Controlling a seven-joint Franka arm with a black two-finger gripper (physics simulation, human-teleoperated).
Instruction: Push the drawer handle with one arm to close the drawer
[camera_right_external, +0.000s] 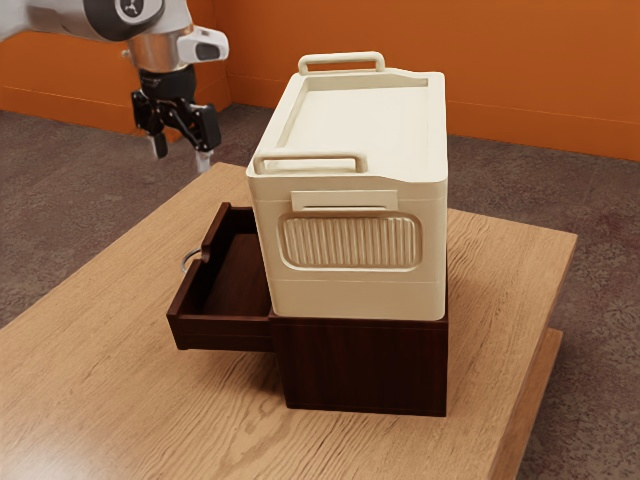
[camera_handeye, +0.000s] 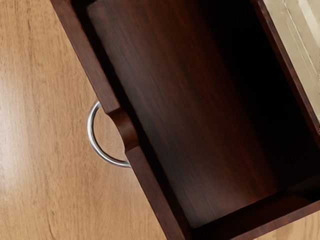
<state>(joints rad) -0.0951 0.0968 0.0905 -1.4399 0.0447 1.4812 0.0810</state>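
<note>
My wrist view cuts off the pulled-out drawer, its inside partly lost in shadow. My end effector hangs empty, fingers apart, clear of the handle, at the exterior view's left.

Dark wood drawer — standing open, level. Curved silvery handle — on its notched front.

You've a dark red-brown drawer with a silver handle, a cream box striped with ribs, a tan, wood-grained tabletop, mottled grey-brown floor, orange wall and, upper left in the exterior view, your black hand.
</note>
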